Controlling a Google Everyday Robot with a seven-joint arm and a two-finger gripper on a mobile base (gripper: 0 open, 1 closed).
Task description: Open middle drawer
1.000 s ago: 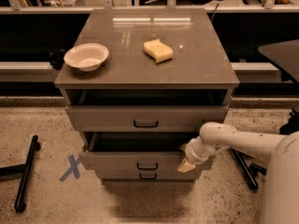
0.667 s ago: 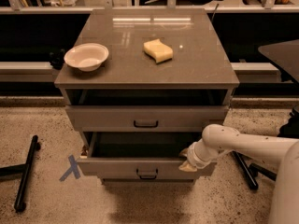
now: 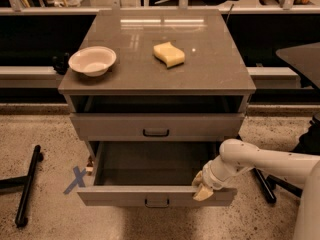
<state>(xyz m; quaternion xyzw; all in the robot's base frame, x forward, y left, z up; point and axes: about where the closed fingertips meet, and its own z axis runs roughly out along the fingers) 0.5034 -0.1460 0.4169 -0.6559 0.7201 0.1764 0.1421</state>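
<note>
The middle drawer (image 3: 150, 195) of the grey cabinet stands pulled far out, its plain grey inside (image 3: 150, 163) showing and its small black handle (image 3: 156, 202) at the centre of the low front panel. My gripper (image 3: 202, 187) sits on the top edge of that front panel, right of the handle, at the end of the white arm (image 3: 260, 165) that comes in from the right. The top drawer (image 3: 156, 126) above is partly open. The bottom drawer is hidden under the open one.
A white bowl (image 3: 92, 60) and a yellow sponge (image 3: 169, 54) lie on the cabinet top (image 3: 200, 69). A blue tape X (image 3: 76, 179) and a black bar (image 3: 27, 184) are on the floor at left. Black legs (image 3: 263, 185) stand at right, close to my arm.
The middle drawer has slid further out towards the camera, and my gripper has moved forward with its front panel. The bowl and sponge have not moved.
</note>
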